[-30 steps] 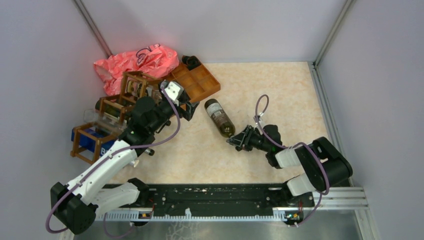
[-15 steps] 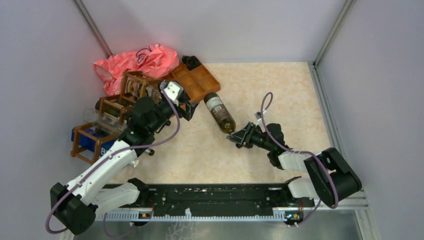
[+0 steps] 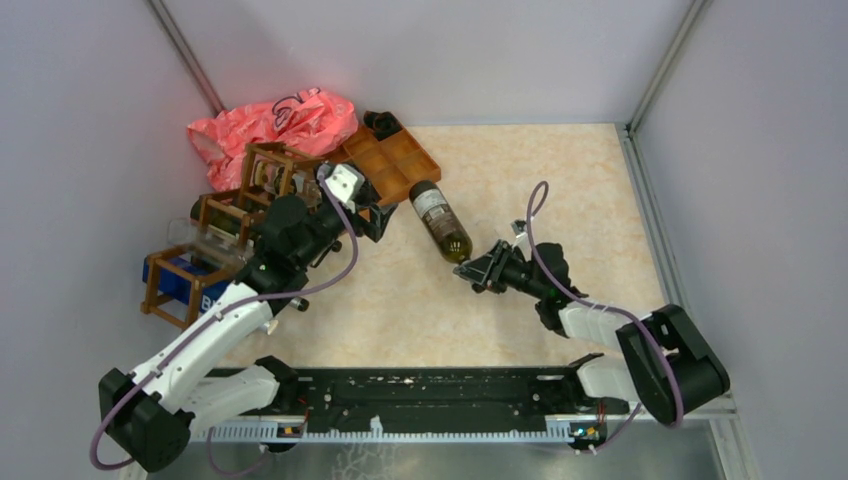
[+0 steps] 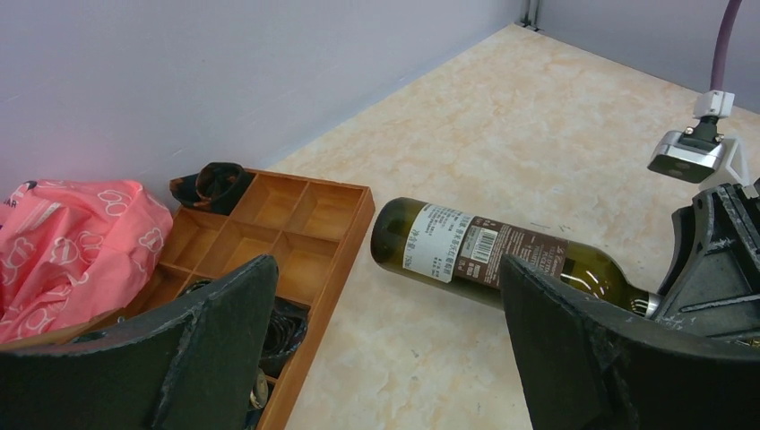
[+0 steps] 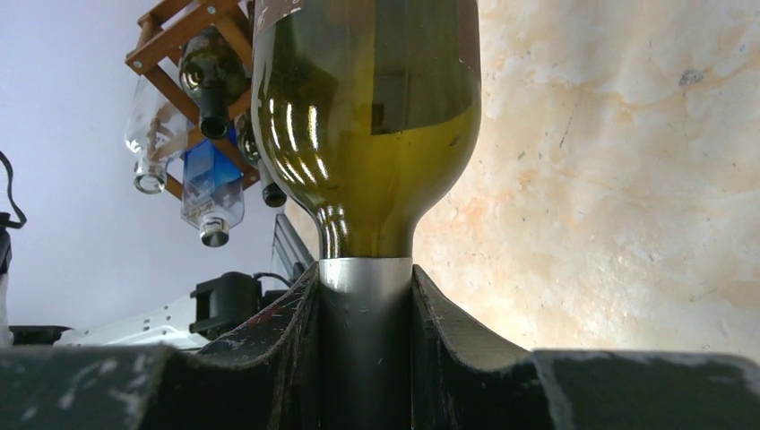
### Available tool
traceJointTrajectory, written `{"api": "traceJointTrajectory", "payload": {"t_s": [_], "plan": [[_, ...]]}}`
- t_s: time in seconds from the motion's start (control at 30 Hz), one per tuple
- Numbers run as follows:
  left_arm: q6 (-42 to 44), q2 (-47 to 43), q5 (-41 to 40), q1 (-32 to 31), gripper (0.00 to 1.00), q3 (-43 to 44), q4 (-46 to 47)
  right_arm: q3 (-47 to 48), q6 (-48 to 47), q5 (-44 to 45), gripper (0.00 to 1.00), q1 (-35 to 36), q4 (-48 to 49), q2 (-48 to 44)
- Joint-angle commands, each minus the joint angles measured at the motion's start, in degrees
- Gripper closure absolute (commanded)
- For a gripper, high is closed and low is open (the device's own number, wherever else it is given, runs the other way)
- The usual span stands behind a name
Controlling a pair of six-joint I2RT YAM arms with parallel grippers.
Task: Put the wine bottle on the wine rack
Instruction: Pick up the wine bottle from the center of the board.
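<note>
The green wine bottle (image 3: 440, 225) (image 4: 502, 255) (image 5: 367, 116) lies on its side, its base close to the corner of the orange-brown tray. My right gripper (image 3: 478, 272) (image 5: 366, 296) is shut on the bottle's silver-capped neck. My left gripper (image 3: 375, 215) (image 4: 385, 287) hangs open just left of the bottle's base, over the tray's edge, with nothing between its fingers. The dark brown wine rack (image 3: 225, 210) (image 5: 179, 27) stands at the left wall behind my left arm, with several bottles in its cells.
The orange-brown compartmented tray (image 3: 395, 160) (image 4: 296, 224) holds dark small items. A pink plastic bag (image 3: 270, 125) (image 4: 72, 242) lies in the back left corner. Walls close in on the left, back and right.
My right arm has lifted the bottle a little, its base staying close to the tray's corner. The left arm has hardly moved.
</note>
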Motion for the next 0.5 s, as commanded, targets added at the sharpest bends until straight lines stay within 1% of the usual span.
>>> {"api": "traceJointTrajectory", "payload": {"t_s": [0.0,0.23,0.47], "plan": [[0.22,-1.45,-0.46,0.28,0.01,-0.73,2.52,5.41,-1.76,-0.19,1.0,0.35,9.47,-3.61],[0.4,-1.84,-0.85,0.25,0.01,-0.9,2.77,6.71,-0.98,-0.15,1.0,0.31,9.24,-4.34],[1.2,-3.3,-1.74,0.21,0.01,-1.21,3.23,9.06,-1.28,0.55,1.0,0.31,6.48,-5.92]]}}
